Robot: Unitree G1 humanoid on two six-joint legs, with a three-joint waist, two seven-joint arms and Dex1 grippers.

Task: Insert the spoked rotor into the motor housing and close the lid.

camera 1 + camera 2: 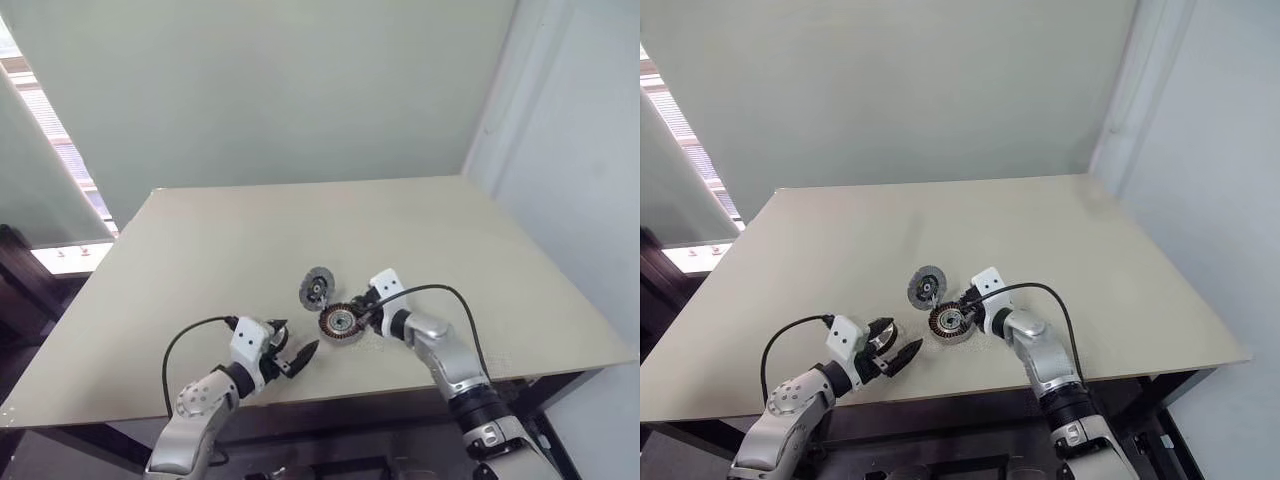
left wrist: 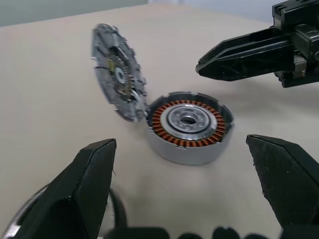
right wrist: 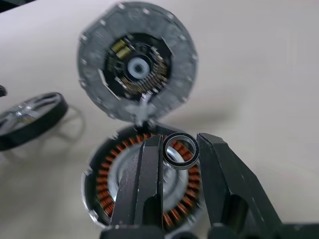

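The right pincer (image 3: pixel 180 154) is clamping a thin metal ring (image 3: pixel 181 150) just over the open motor housing (image 2: pixel 189 126), and a slip is threatening to drop it into the copper windings. The left pincer (image 2: pixel 184 186) is gaping empty near the spoked rotor (image 3: pixel 31 118) on the table (image 1: pixel 200 240). The housing is holding no rotor; the lid (image 2: pixel 117 72) is standing tilted against its rim.
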